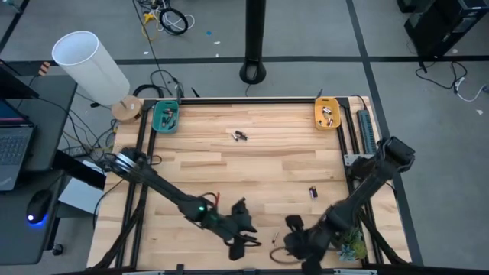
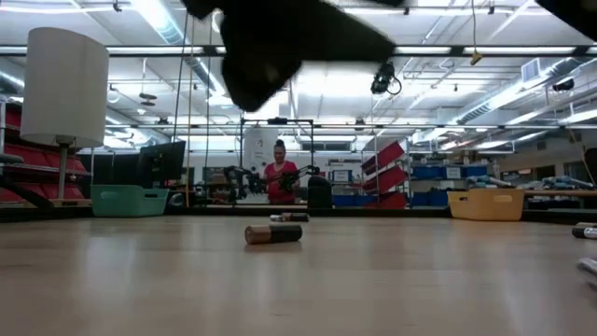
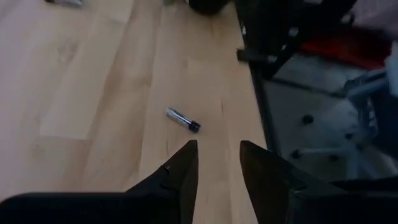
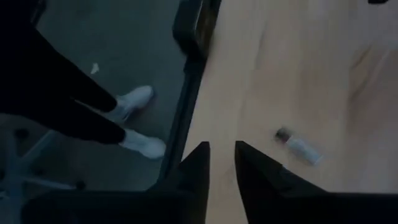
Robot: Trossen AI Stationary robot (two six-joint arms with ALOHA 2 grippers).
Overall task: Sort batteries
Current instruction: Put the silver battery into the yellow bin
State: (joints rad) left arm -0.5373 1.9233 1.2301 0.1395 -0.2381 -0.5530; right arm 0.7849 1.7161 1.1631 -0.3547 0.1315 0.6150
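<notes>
Because these batteries are tiny, hard and round-sided, I judge they will roll or squirt out of a sloppy pinch; the safest hold looks to be across the middle of the barrel, fingers square to its length.

Starting at the left, the teal tray [image 1: 166, 117] at the far edge already holds a few cells. The left gripper [image 1: 246, 246] sits low at the near edge, its arm stretched diagonally across the table, fingers [image 3: 184, 168] spread with nothing between them. A loose battery [image 3: 182, 119] lies on the wood just ahead of those tips. Two more batteries [image 1: 240, 136] rest mid-table, another [image 1: 312, 192] toward the right. The right gripper [image 1: 293, 226] is folded back near the same near edge, fingers slightly parted and empty. The orange tray [image 1: 327, 114] sits far right.
</notes>
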